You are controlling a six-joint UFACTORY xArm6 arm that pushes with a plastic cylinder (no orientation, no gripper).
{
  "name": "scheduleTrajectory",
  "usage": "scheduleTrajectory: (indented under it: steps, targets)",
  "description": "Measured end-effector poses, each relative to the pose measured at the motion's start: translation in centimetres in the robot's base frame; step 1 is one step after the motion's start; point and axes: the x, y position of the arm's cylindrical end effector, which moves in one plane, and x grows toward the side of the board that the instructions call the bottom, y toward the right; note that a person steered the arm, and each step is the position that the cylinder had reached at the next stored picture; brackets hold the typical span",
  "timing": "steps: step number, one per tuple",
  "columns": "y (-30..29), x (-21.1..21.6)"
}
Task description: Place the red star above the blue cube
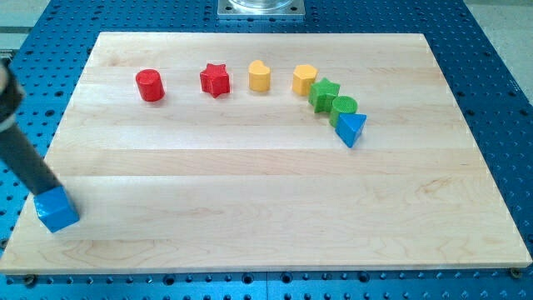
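My tip (50,193) rests against the blue cube (58,209) at the bench's (250,208) eight o'clock corner; this end effector is a bare rod with nothing to open or close. The red star (215,80) sits near eleven o'clock, between the red cylinder (151,85) and a yellow block (260,76), well apart from the cube, so it likely needs pushing toward the view's left.

A red cylinder (151,85) stands near the top left of the wooden table (266,208). Well to its right, along the same row, sit two yellow blocks: a heart (260,76), then a second yellow block (304,79) whose shape is hard to make out. Just beside that one, a green star (324,92) begins a short line slanting down to the view's right, followed by a green cylinder (344,108) and a blue triangle (351,129), each touching the next. A blue perforated surface (491,75) surrounds the table.
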Motion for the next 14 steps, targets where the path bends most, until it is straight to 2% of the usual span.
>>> scheduleTrajectory:
  steps: [1,2,3,4,5,7,8,9,10,11,12,13,14]
  targets:
    - [2.9,0.2]
    - [9.5,-4.9]
    - [15.7,-13.0]
    - [17.1,-14.9]
    - [22.0,-18.9]
    - [19.7,-24.6]
    - [16.4,-21.5]
    - [16.3,-13.6]
    - [16.7,-8.0]
    - [21.5,-8.4]
    - [23.6,-5.4]
    - [17.9,-3.0]
    - [14.6,-2.7]
